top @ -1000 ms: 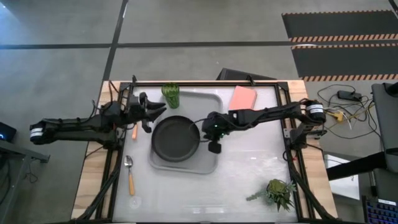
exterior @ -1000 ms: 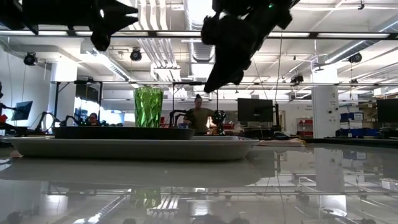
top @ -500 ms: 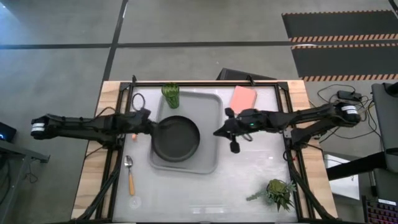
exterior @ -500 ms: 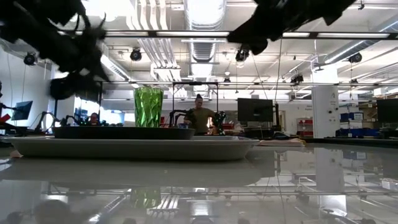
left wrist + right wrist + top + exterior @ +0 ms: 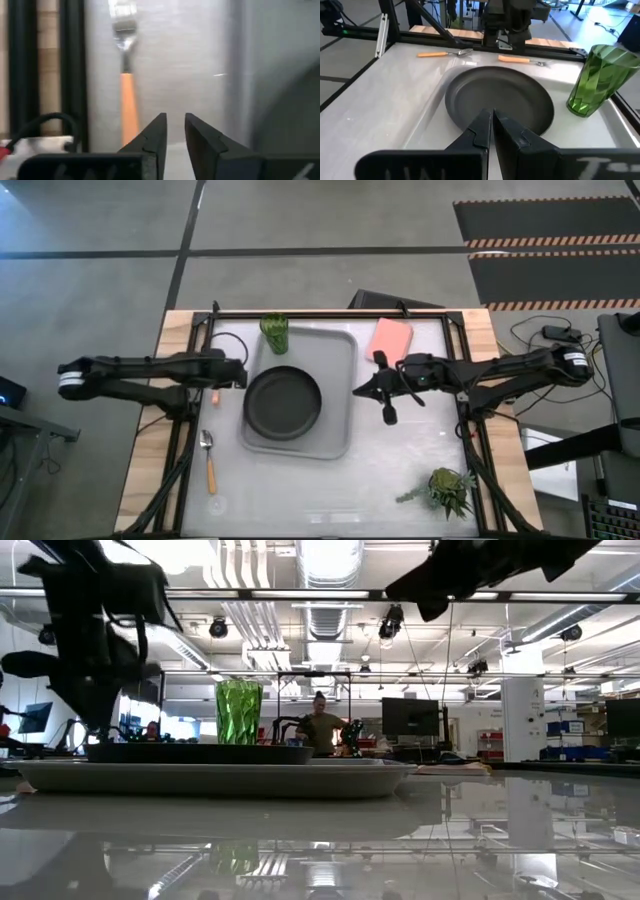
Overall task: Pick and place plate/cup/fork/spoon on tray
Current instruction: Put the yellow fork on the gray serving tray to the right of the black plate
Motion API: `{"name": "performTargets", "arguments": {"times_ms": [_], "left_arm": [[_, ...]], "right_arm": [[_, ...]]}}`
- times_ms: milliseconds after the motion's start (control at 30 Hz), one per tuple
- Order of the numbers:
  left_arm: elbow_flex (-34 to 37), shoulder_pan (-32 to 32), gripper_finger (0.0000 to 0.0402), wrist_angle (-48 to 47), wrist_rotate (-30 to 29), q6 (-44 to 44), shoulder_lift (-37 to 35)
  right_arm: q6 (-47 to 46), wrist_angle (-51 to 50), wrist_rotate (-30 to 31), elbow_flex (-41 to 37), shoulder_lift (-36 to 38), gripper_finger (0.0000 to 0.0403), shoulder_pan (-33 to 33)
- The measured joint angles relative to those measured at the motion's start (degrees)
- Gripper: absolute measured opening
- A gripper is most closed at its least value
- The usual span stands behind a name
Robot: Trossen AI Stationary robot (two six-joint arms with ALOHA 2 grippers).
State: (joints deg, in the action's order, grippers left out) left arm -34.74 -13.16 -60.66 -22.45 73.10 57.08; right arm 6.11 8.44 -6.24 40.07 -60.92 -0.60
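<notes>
The plate lay on the tray, toward the tray's near-left part, and the cup stood upright at the tray's far-left corner, just beyond the plate's rim. In the right wrist view the plate and the cup stood apart from each other.

The fork lay flat on the table just outside the tray's left edge, only a bit of its orange handle showing from above under the left arm. The spoon lay on the table nearer the front, left of the tray, its bowl pointing toward the far side. Neither piece of cutlery was on the tray.

The left gripper hung low over the table between the tray's left edge and the fork. In its wrist view the left gripper was beside the fork's handle, its fingers nearly together with a narrow gap, and held nothing.

The right gripper was over bare table just right of the tray, near the pink pad. Seen from its wrist, the right gripper had its fingers pressed together and empty.

A small plant sat at the table's front right corner. In the low view a person showed in the room behind.
</notes>
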Motion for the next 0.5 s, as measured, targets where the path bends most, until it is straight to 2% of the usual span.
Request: {"name": "performTargets", "arguments": {"times_ms": [267,500], "left_arm": [[2.4,-7.0,0.0031,0.1,-2.5,-1.1,8.9],[2.6,-8.6,0.0033,3.6,-2.1,-4.5,11.4]], "right_arm": [[1.4,0.0,-0.2,-0.1,-1.4,0.0009,0.0],[1.6,-0.5,-0.2,-0.1,-1.1,0.0009,0.0]]}}
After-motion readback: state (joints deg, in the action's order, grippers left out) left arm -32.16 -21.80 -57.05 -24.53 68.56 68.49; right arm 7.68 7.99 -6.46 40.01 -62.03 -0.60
